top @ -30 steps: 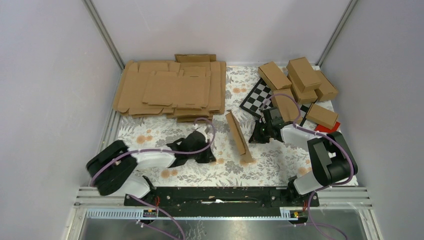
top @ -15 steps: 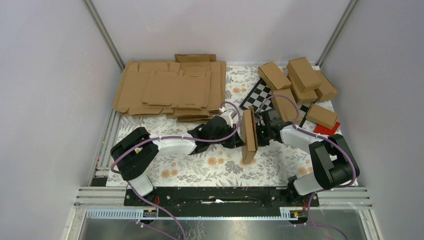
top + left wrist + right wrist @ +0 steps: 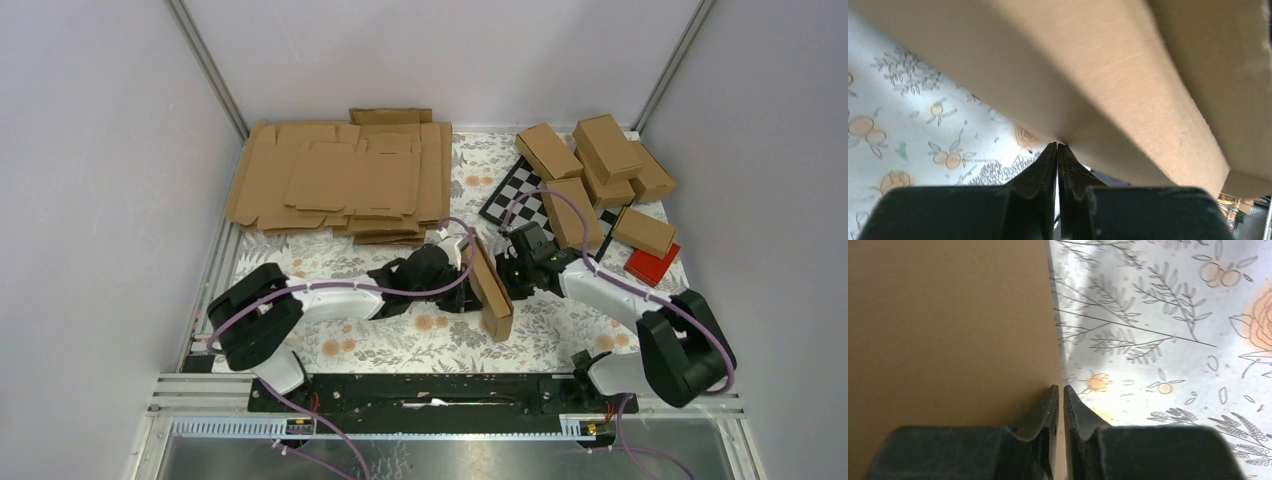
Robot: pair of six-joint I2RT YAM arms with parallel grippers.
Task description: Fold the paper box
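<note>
Left jaws are pressed together, tips touching a broad face of the paper box (image 3: 490, 288). Right jaws show only a thin slit, right at the box's edge, and whether they nip that edge I cannot tell. The box stands on a long edge, leaning, between the two arms in the middle of the table (image 3: 350, 350). It looks light and thin: stiff across its panels, ready to bend at the creases, easily dented, and likely to slide on the flowered cover. It is best taken by a flap edge, or squeezed face to face near a crease. Finished cartons (image 3: 608, 148) at the far right are closed, so nothing inside them shows. Flat blanks (image 3: 340, 185) lie stacked at the far left.
</note>
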